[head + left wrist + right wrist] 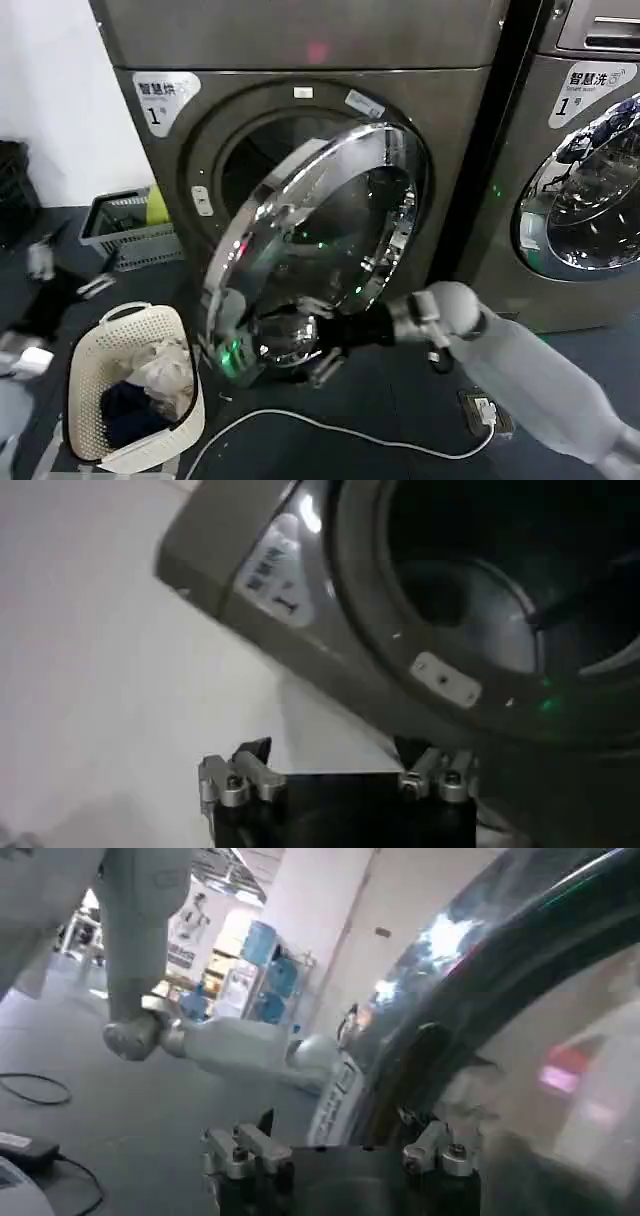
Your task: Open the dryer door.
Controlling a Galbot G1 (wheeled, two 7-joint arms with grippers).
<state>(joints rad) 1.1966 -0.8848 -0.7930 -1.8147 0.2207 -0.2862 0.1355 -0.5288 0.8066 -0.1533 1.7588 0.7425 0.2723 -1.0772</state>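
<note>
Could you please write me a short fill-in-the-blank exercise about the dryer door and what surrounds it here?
1. The dryer door stands partly ____, so the drum opening shows behind it.
2. The right gripper is at the door's ____ edge.
3. The white laundry basket sits on the floor to the robot's ____ of the door.
4. The number printed on the dryer's label is ____.

Missing words: open; lower; left; 1

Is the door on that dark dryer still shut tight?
No, the dryer door stands swung partly out from the drum opening, with the right gripper at its lower edge.
</note>
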